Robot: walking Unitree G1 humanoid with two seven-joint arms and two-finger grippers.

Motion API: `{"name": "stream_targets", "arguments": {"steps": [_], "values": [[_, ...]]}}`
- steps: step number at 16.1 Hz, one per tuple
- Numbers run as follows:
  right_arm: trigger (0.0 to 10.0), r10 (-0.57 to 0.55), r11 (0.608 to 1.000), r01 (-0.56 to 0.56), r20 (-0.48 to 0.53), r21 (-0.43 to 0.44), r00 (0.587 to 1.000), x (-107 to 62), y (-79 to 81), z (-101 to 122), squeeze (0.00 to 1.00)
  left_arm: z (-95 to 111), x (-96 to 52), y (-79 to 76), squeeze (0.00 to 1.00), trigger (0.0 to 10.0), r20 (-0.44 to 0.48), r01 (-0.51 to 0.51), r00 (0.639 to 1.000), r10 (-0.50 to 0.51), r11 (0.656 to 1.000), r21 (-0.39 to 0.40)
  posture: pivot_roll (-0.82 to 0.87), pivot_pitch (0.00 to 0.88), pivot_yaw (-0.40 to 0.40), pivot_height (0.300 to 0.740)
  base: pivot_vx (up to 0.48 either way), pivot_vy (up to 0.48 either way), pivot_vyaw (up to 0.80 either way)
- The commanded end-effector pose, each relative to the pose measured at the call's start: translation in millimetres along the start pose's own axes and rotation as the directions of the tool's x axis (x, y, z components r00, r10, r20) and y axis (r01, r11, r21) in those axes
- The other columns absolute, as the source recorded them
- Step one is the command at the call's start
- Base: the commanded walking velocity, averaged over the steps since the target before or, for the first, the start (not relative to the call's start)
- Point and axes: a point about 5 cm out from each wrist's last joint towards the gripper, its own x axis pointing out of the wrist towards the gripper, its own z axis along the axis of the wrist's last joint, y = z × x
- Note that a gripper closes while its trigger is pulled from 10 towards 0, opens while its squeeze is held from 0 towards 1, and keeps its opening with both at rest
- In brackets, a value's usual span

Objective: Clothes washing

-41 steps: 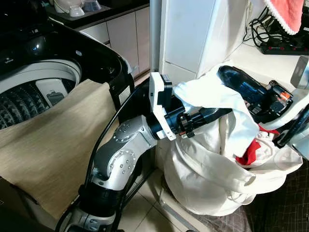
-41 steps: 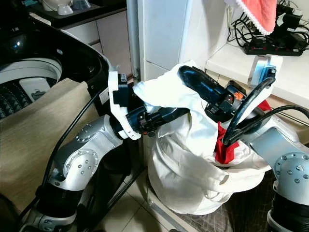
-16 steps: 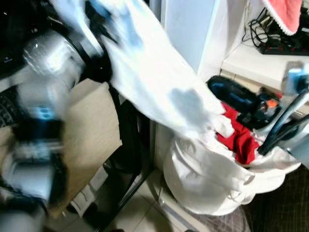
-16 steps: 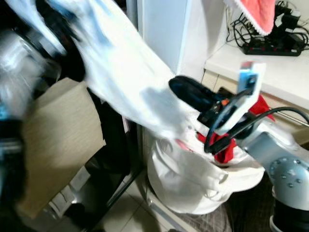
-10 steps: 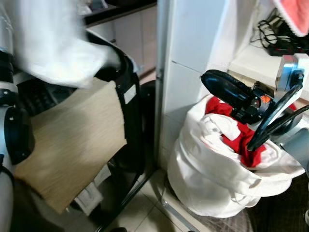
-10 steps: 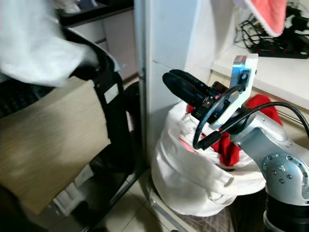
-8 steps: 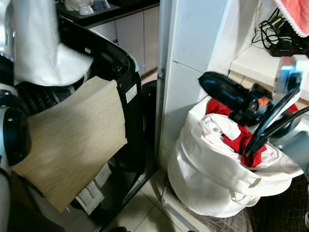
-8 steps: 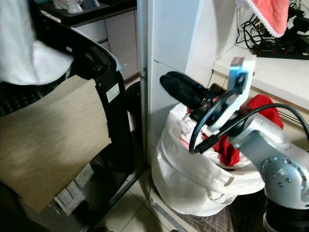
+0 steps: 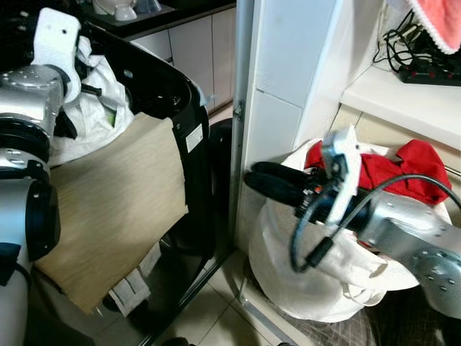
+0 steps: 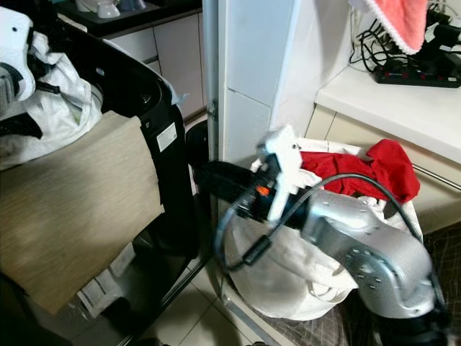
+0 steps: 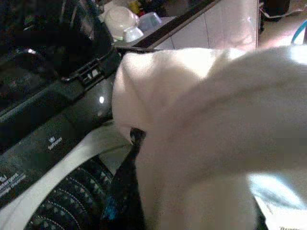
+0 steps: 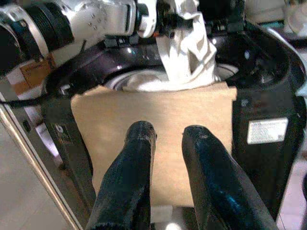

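Note:
My left gripper (image 12: 185, 18) is shut on a white garment (image 9: 88, 108) and holds it over the open top of the black washing machine (image 9: 180, 94). The garment hangs down to the tub rim, and in the left wrist view the white cloth (image 11: 206, 134) covers the fingers, with the drum (image 11: 62, 203) below. My right gripper (image 9: 253, 180) reaches left from the white laundry bag (image 9: 302, 281) towards the washer's side. Its two black fingers (image 12: 139, 158) stand a little apart with nothing between them. Red clothes (image 9: 403, 169) lie on top of the bag.
A beige cloth (image 9: 108, 209) drapes over the washer's front edge. A white pillar (image 9: 288, 65) stands between washer and bag. A counter (image 10: 389, 94) at the right carries a power strip (image 10: 425, 72) and cables, and a red towel (image 10: 396, 25) hangs above.
My left arm lifted the white garment out of the bag and swung it left over the washer tub. The right arm came down from above the bag and now points at the washer.

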Motion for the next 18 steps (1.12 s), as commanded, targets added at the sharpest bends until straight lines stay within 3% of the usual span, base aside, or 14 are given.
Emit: {"name": "stream_targets", "arguments": {"steps": [1,3,6,9,10,11,13,14,15,16,17,18], "values": [[10.0,-0.001,0.999,0.002,0.029,-0.034,1.0,3.1,2.9,7,0.0,-8,-2.7,8.7,1.0,10.0,-0.038,-0.008,0.999,0.006,0.999,-0.048,-0.09,0.0,0.032,0.74,0.0,0.0,0.0],[10.0,0.003,0.999,-0.002,0.018,-0.045,1.0,6.4,3.5,3,0.0,-20,-6.5,19.0,1.0,10.0,-0.087,-0.02,0.996,0.013,0.996,-0.09,-0.08,0.0,0.029,0.74,0.0,0.0,0.0],[10.0,-0.039,0.998,0.038,-0.002,-0.054,0.999,6.8,-1.1,0,0.0,-33,-10.6,30.5,1.0,10.0,-0.129,-0.057,0.991,0.045,0.994,-0.091,-0.08,0.0,0.031,0.74,0.0,0.0,0.0],[10.0,-0.201,0.977,0.203,0.034,-0.063,0.979,6.3,-20.6,4,0.0,-28,-14.6,44.5,1.0,10.0,-0.076,-0.152,0.986,0.146,0.984,-0.092,-0.09,0.0,0.036,0.74,0.0,0.0,0.0],[10.0,-0.321,0.944,0.323,0.048,-0.061,0.946,3.9,-35.3,4,0.0,-18,-17.1,52.4,1.0,10.0,0.001,-0.217,0.976,0.218,0.971,-0.1,-0.09,0.0,0.032,0.74,0.0,0.0,0.0],[10.0,-0.344,0.936,0.347,0.049,-0.059,0.938,3.2,-38.4,4,0.0,-17,-17.5,53.4,1.0,10.0,0.011,-0.224,0.974,0.226,0.969,-0.106,-0.09,0.0,0.032,0.74,0.0,0.0,0.0],[10.0,-0.405,0.912,0.406,0.039,-0.054,0.914,0.5,-47.7,3,0.0,-21,-16.4,49.2,1.0,10.0,-0.02,-0.173,0.985,0.172,0.978,-0.115,-0.08,0.0,0.03,0.74,0.0,0.0,0.0],[10.0,-0.438,0.896,0.439,0.02,-0.066,0.899,-1.5,-53.3,1,0.0,-25,-13.4,37.6,1.0,10.0,-0.052,-0.067,0.997,0.06,0.988,-0.137,-0.08,0.0,0.03,0.74,0.0,0.0,0.0],[10.0,-0.449,0.891,0.449,0.017,-0.072,0.893,-2.2,-54.9,1,0.0,-26,-12.3,32.6,1.0,10.0,-0.059,-0.024,0.998,0.015,0.99,-0.142,-0.08,0.0,0.031,0.74,0.0,0.0,0.0],[10.0,-0.528,0.845,0.525,-0.007,-0.103,0.849,-6.2,-65.8,-3,0.0,-20,-9.9,10.6,1.0,10.0,0.006,0.185,0.983,-0.185,0.976,-0.114,-0.08,0.0,0.031,0.74,0.0,0.0,0.0],[10.0,-0.7,0.709,0.68,-0.065,-0.189,0.712,-16.5,-92.9,-15,0.0,-4,-15.2,-28.7,0.0,10.0,0.18,0.488,0.863,-0.472,0.871,-0.058,-0.09,0.0,0.039,0.74,0.0,0.0,0.0],[10.0,-0.724,0.685,0.704,-0.072,-0.188,0.686,-19.0,-98.6,-18,0.0,-1,-17.7,-37.0,0.0,10.0,0.213,0.537,0.831,-0.514,0.841,-0.063,-0.09,0.0,0.041,0.74,0.0,0.0,0.0]]}}
